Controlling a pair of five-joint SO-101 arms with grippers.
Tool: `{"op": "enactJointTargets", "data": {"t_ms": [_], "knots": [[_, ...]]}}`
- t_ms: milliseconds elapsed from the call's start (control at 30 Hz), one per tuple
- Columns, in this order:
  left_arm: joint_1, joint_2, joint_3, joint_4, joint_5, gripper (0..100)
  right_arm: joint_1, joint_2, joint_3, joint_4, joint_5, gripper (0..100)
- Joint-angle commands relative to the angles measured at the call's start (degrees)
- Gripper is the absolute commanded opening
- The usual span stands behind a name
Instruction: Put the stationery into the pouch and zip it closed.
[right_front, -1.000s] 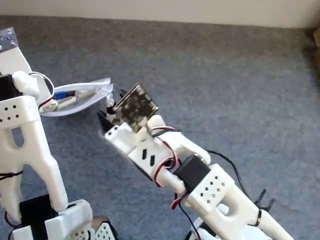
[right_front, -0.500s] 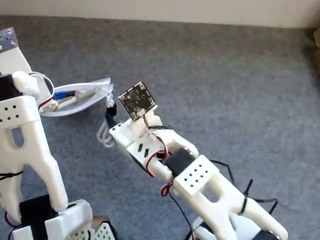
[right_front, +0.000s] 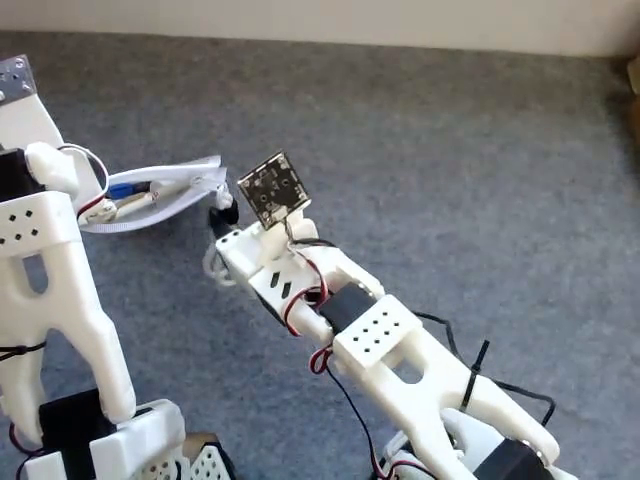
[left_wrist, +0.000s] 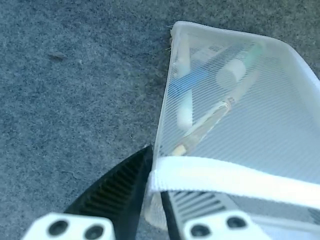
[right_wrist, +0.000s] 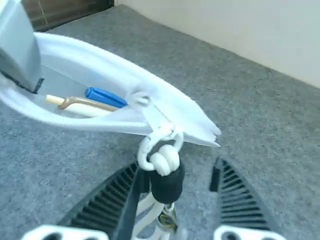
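Note:
A white mesh pouch (right_front: 165, 195) is held up over the grey carpet at the left, its mouth open. Inside it are a blue pen (right_wrist: 105, 97) and a beige pencil (right_wrist: 75, 102); the left wrist view shows the same pouch (left_wrist: 250, 130) with the pencil (left_wrist: 205, 125) and a blue item (left_wrist: 187, 82) behind the mesh. My left gripper (left_wrist: 157, 175) is shut on the pouch's white edge band at its left end. At the pouch's right end my right gripper (right_wrist: 176, 167) stands open, with the zipper pull (right_wrist: 162, 162), a white cord loop and black bead, resting against one finger. In the high view the right gripper (right_front: 215, 228) touches that end.
Open grey carpet (right_front: 450, 170) stretches to the right and behind the pouch. A pale wall (right_front: 350, 20) borders the far side. The left arm's white body (right_front: 45, 240) stands over the near left corner, and the right arm's links and cables (right_front: 400, 360) cross the near middle.
My right arm has swung and its gripper has crept up to the pouch's right end, by the zipper pull. The left arm and the pouch have stayed still.

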Motion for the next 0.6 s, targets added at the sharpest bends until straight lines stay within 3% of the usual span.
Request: {"op": "enactJointTargets", "data": {"t_ms": [0, 300, 433, 567], "knots": [[0.4, -0.13, -0.22, -1.32, 0.53, 0, 1.19, -2.42, -0.22, -1.1, -0.18, 10.4], [0.4, -0.13, -0.31, -1.32, 0.53, 0, 1.1, -10.15, 5.41, -1.19, 0.62, 0.5], [0.4, -0.13, -0.4, -1.32, 0.53, 0, 0.57, -13.76, 8.4, -1.36, 6.68, 0.5], [0.4, -0.4, -0.22, -1.32, 0.53, 0, -0.04, -13.93, 9.27, -1.98, 7.21, 0.5]]}}
